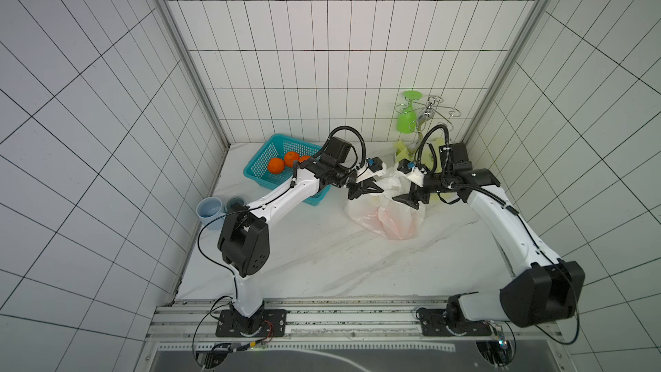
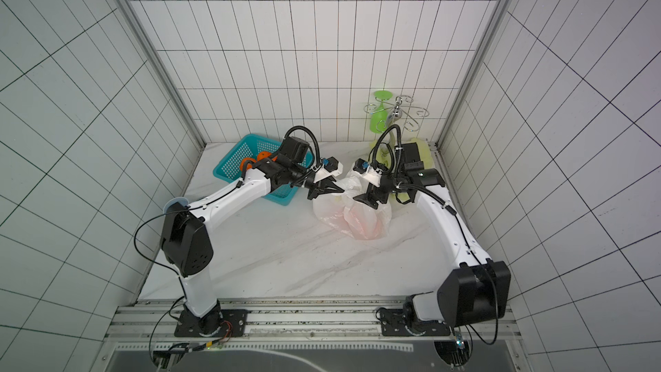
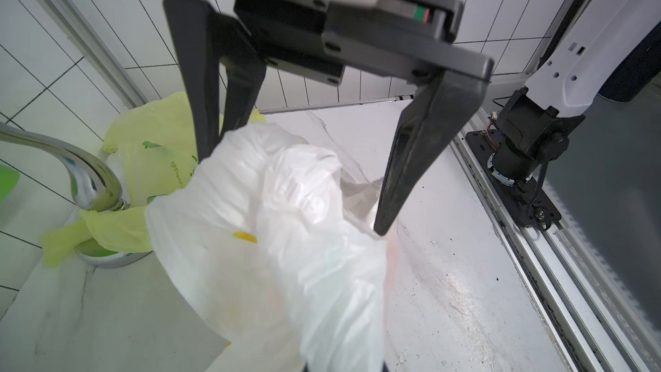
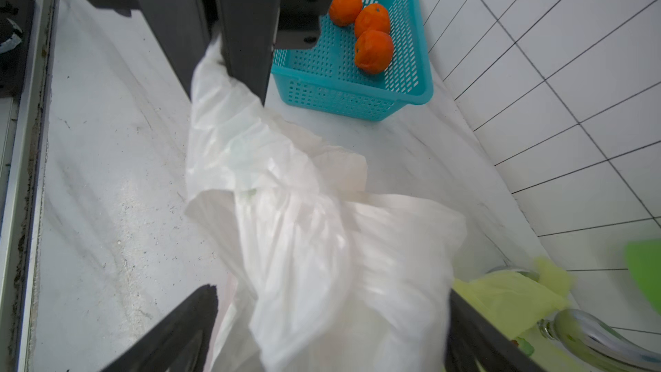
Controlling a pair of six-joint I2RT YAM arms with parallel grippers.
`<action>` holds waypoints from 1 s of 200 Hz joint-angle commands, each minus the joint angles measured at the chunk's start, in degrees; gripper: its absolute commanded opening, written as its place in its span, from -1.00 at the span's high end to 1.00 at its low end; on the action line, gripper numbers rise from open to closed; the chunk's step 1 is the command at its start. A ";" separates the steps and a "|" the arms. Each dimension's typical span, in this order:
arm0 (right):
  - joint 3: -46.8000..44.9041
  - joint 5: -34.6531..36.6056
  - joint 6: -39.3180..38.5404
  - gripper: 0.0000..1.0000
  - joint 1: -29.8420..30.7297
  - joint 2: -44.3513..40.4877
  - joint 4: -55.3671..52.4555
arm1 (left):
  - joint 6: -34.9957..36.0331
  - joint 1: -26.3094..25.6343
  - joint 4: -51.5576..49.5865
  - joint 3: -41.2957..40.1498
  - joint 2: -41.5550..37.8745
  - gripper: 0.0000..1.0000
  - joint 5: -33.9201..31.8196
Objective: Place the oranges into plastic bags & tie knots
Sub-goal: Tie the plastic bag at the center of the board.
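Note:
The white plastic bag (image 1: 388, 218) lies mid-table, and a pink-orange glow inside it suggests oranges. My left gripper (image 1: 376, 190) is shut on one handle (image 4: 214, 76) of this bag and holds it up. My right gripper (image 1: 407, 201) is open, its fingers (image 4: 179, 327) on either side of the bag's bunched top (image 4: 322, 263) without pinching it. I cannot make out a finished knot. Three oranges (image 4: 373, 51) sit in the teal basket (image 4: 357, 101). The yellow-green plastic bag (image 3: 153, 137) lies crumpled at the back right.
The teal basket (image 1: 252, 173) stands at the back left, with two blue-grey cups (image 1: 209, 209) in front of it by the left wall. A chrome rack (image 1: 431, 110) holding a green glass (image 1: 407, 118) stands in the back right corner. A metal rail (image 1: 357, 311) runs along the front edge.

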 commanded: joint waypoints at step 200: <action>16.32 2.01 -12.84 -0.81 5.41 8.15 -14.51 | 19.80 -0.13 -14.67 5.62 0.36 1.00 2.10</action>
